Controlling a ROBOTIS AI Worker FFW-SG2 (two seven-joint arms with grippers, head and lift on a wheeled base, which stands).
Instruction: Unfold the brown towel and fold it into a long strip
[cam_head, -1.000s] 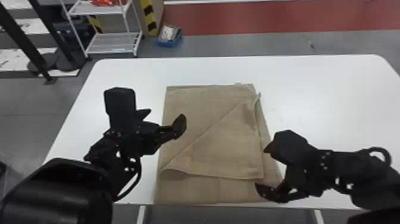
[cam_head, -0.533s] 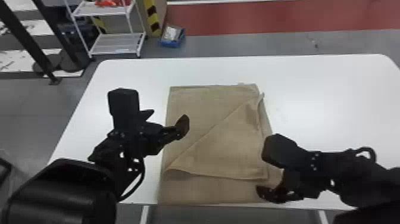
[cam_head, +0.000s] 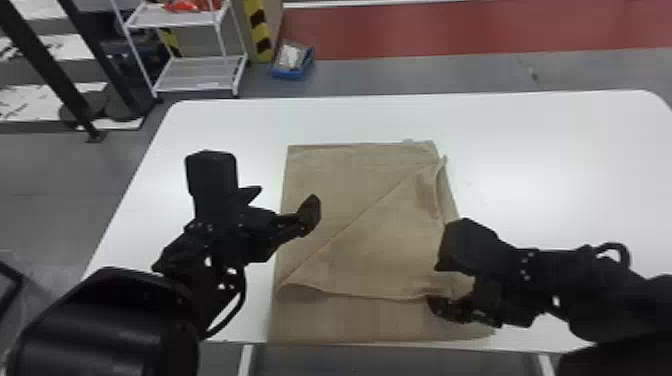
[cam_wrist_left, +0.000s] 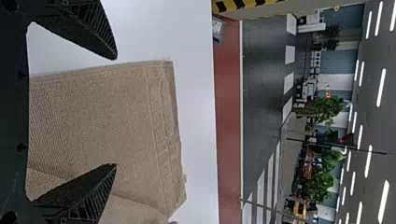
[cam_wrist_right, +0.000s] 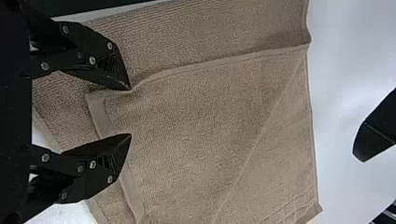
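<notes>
The brown towel (cam_head: 350, 185) lay on the surface (cam_head: 550, 175), soft, light and limp, I judged, its flap (cam_head: 370, 255) best pinched at the near right corner, where my right gripper (cam_wrist_right: 130, 112) had jaws apart. Farther, by the towel's left edge, my left gripper (cam_wrist_left: 116, 112) gaped too.

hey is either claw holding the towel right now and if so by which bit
Nothing is held. The left claw is open by the towel's left edge, and the right claw is open at the flap's near right corner.
</notes>
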